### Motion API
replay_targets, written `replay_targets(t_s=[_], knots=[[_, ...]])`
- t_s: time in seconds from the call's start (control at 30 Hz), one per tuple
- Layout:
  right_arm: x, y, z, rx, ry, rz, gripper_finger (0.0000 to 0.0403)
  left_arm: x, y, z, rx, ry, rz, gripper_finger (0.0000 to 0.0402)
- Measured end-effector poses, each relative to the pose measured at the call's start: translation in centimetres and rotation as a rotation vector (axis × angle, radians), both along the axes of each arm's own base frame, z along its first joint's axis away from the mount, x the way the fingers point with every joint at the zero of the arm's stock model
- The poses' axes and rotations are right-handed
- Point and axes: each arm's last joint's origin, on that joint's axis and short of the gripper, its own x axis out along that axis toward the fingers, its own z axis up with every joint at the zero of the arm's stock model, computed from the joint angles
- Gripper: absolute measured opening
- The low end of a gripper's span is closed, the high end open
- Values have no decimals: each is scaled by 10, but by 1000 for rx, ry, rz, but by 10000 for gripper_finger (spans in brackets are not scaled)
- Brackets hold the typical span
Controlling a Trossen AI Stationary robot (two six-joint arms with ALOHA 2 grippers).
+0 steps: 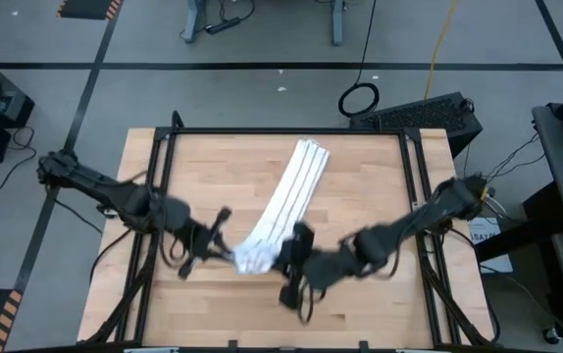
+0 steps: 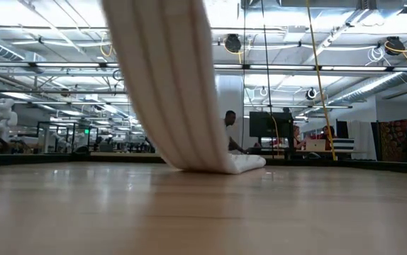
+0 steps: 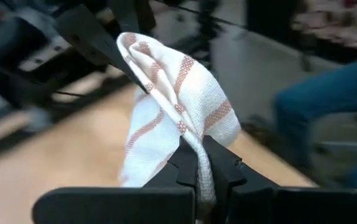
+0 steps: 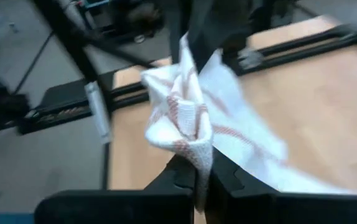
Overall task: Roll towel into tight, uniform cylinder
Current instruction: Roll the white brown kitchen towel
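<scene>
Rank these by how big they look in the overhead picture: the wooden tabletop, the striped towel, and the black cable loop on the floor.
1. Wooden tabletop, by far the largest.
2. Towel, a long folded strip lying across it.
3. Cable loop, a small ring beyond the table's far edge.

Woven, matt cloth towel (image 3: 178,106); smooth, faintly glossy wooden table (image 1: 360,196); jaws probably matt plastic.
</scene>
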Motion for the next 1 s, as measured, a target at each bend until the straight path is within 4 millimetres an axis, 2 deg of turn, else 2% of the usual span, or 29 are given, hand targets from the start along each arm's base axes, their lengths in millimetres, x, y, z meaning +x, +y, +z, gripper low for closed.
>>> replay_targets(t_s=[0.1, 0.23, 0.37, 0.47, 0.6, 0.8, 1.0], knots=[[16, 28, -33, 18, 12, 29, 0, 0, -26, -27, -51, 95, -45, 8], [32, 54, -75, 65, 52, 42, 0, -1, -63, -72, -67, 171, -41, 8], [39, 71, -113, 124, 130, 56, 0, -10, -92, -107, -57, 203, 11, 8], [42, 81, -133, 149, 161, 75, 0, -16, -108, -127, -55, 200, 63, 8], [44, 88, -154, 122, 197, 91, 0, -18, -125, -145, -11, 166, 110, 8], [46, 89, -178, 34, 236, 55, 0, -11, -130, -172, 45, 173, 236, 8], [46, 95, -180, 150, 249, 100, 0, -8, -142, -186, -60, 250, 156, 8]])
